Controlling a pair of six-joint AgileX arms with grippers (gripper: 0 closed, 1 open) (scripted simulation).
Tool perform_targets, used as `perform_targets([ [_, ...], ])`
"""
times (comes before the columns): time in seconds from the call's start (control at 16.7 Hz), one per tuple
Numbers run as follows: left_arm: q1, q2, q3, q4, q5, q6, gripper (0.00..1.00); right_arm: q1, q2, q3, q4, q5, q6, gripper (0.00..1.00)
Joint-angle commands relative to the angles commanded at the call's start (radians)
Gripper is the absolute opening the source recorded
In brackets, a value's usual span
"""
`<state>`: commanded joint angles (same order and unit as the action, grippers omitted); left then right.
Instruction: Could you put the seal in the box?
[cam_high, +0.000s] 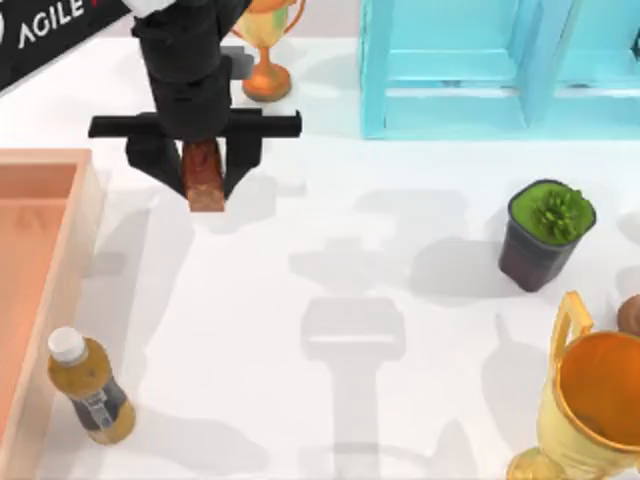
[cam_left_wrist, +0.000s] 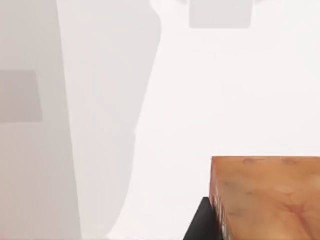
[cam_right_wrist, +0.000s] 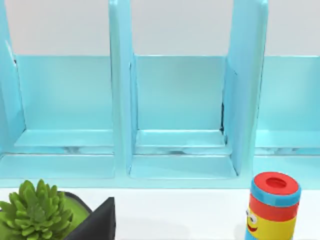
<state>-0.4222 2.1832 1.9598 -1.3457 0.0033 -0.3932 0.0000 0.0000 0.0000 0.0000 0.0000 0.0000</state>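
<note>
While my left gripper pinches the seal in the upper left of the top view, the box sits at the left edge, its orange-brown floor bare, an amber bottle just beside its rim on the desk.

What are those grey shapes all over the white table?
Shadows. In the top view, the table carries soft grey arm-shaped shadows at its middle, and the plant and bottle cast their own. In the left wrist view, broad pale shadow bands cross the table beyond the seal held in the left gripper.
</note>
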Motion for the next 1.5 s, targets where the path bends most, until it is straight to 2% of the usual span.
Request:
perform_targets([
  [0.18,0.016,-0.004,-0.008,0.002,0.0,0.014,0.0,0.0,0.0,0.0,0.0,0.0,0.0,1.0],
  [0.3,0.072,-0.03,-0.029,0.001,0.004,0.065,0.0,0.0,0.0,0.0,0.0,0.0,0.0,1.0],
  [0.48,0.234,-0.107,-0.1,-0.001,0.008,0.219,0.0,0.0,0.0,0.0,0.0,0.0,0.0,1.0],
  [0.72,0.505,-0.241,-0.243,-0.011,0.005,0.513,0.0,0.0,0.0,0.0,0.0,0.0,0.0,1.0],
  [0.9,0.642,-0.343,-0.344,-0.007,-0.001,0.649,0.0,0.0,0.0,0.0,0.0,0.0,0.0,1.0],
  [1.08,0.697,-0.395,-0.393,-0.001,-0.004,0.692,0.0,0.0,0.0,0.0,0.0,0.0,0.0,1.0],
  [1.5,0.696,-0.389,-0.43,0.035,-0.007,0.693,0.0,0.0,0.0,0.0,0.0,0.0,0.0,1.0],
])
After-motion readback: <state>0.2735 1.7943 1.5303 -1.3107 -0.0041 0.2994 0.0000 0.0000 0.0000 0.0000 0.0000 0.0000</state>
